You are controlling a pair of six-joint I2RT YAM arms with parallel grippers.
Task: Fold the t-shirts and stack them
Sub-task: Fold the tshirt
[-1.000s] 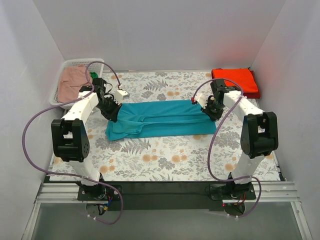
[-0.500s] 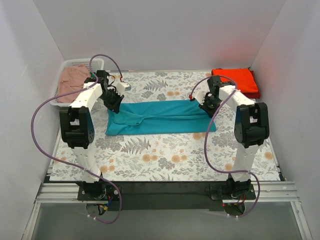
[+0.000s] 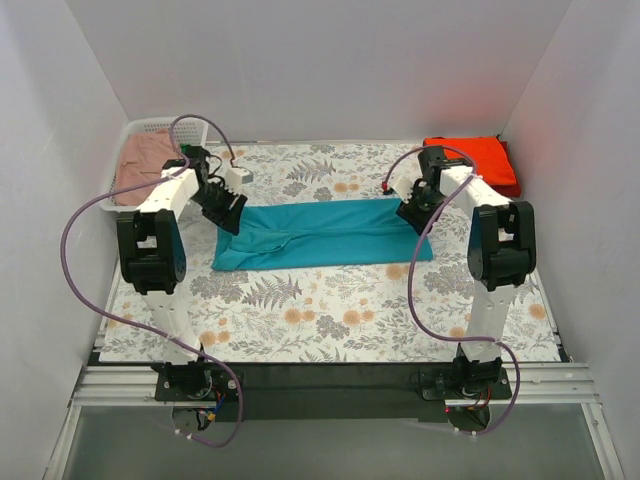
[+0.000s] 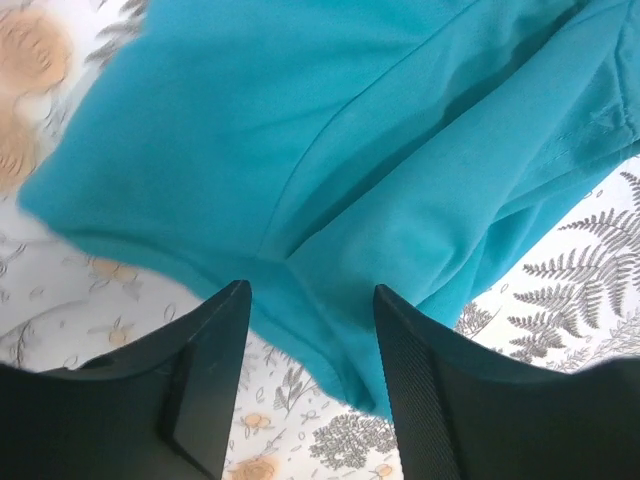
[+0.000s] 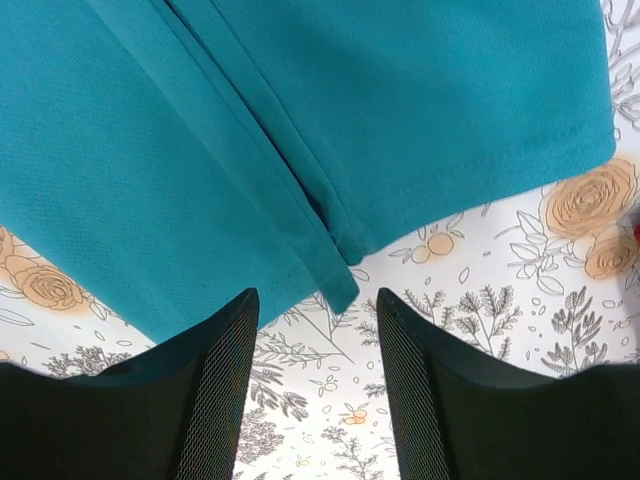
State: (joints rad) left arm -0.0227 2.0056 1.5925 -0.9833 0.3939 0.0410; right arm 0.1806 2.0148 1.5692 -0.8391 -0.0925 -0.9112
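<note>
Fabric of the teal-blue t-shirt [image 3: 320, 235] is lying flat on the bench [image 3: 330, 320] as a long folded band. Its two far corners are sitting just below the left end effector [image 3: 228, 205] and the right end effector [image 3: 412, 210], each hovering with jaws partly spread and gripping nothing, probably so the lengthwise fold is resting undisturbed. Just beyond the right end effector the orange-red t-shirt [image 3: 480, 160] is waiting folded, likely as the stack's base, while the dusty pink t-shirt [image 3: 145, 160] is sitting in the basket [image 3: 165, 124] beyond the left end effector.
</note>
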